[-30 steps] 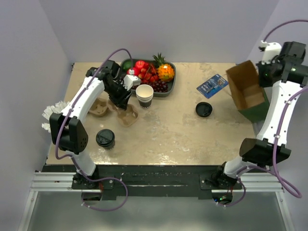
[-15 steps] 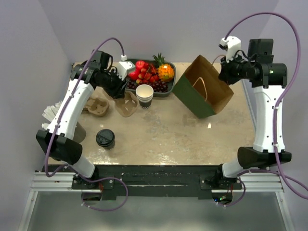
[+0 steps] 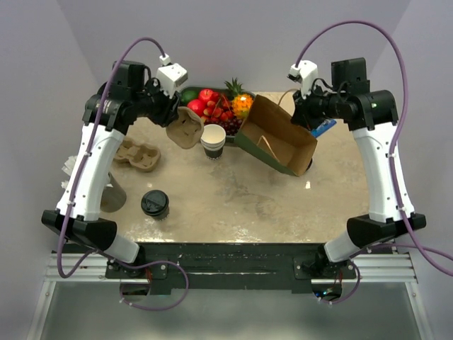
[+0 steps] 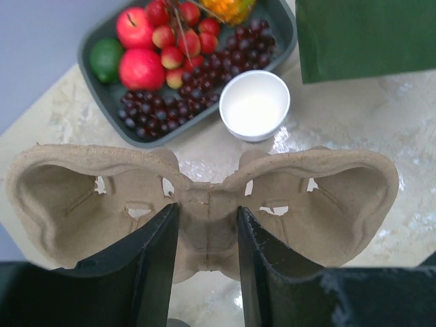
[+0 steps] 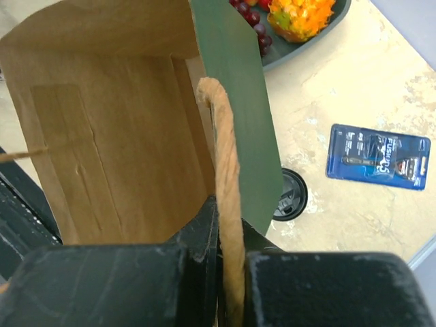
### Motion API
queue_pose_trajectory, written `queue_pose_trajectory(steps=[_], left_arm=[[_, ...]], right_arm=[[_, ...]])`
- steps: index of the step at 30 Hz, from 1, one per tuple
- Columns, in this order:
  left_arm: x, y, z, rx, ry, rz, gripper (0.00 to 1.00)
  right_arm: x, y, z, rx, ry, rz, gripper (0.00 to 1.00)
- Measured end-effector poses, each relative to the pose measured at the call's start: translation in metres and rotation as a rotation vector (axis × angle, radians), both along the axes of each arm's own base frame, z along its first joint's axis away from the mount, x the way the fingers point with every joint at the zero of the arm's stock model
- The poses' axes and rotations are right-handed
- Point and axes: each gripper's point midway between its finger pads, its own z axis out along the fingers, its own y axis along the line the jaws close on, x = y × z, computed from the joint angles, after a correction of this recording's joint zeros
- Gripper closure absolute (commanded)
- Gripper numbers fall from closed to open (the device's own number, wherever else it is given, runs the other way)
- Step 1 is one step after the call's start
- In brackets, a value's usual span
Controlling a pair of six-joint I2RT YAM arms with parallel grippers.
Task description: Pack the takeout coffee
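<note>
The takeout coffee [image 3: 154, 203], a dark cup with a black lid, stands at the near left of the table, apart from both grippers. My left gripper [image 3: 175, 118] is shut on a brown cardboard cup carrier [image 3: 186, 129] and holds it in the air near the fruit tray. In the left wrist view the fingers [image 4: 153, 252] pinch the carrier's [image 4: 204, 197] middle rib. My right gripper [image 3: 300, 115] is shut on the rope handle [image 5: 228, 184] of a green paper bag [image 3: 276, 138]. The bag hangs tilted over the table's middle right, its brown inside [image 5: 116, 136] showing.
A stack of lidless white cups [image 3: 212, 140] stands just right of the held carrier. A second carrier [image 3: 138, 154] lies at the left. The fruit tray [image 3: 249, 122] is at the back. A loose black lid [image 5: 291, 195] and a blue package [image 5: 378, 153] lie beyond the bag.
My left gripper has lifted the carrier off the table, up and back. My right arm has swung the bag from the right edge toward the middle and tipped it.
</note>
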Motion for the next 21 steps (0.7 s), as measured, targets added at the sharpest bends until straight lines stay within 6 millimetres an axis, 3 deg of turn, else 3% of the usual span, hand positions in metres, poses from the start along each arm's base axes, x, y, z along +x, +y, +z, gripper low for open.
queue_pose_trajectory(steps=[5,8,10,16,21], left_arm=[[0.006,-0.002,0.032,-0.049,-0.094,0.023,1.00],[0.001,-0.013,0.055,-0.130,-0.159,-0.016,1.00],[-0.010,-0.026,0.068,-0.210,-0.206,-0.083,1.00],[-0.079,-0.067,0.087,-0.468,-0.262,-0.341,1.00],[-0.098,-0.106,0.107,-0.580,-0.239,-0.500,1.00]], right_arm=[[0.003,0.008,-0.019,-0.056,0.035,0.010,1.00],[-0.003,0.016,-0.034,-0.093,0.067,0.030,1.00],[-0.006,0.020,-0.040,-0.103,0.085,0.042,1.00],[-0.012,0.025,-0.056,-0.084,0.148,0.047,1.00],[-0.022,0.034,-0.079,-0.037,0.253,0.056,1.00]])
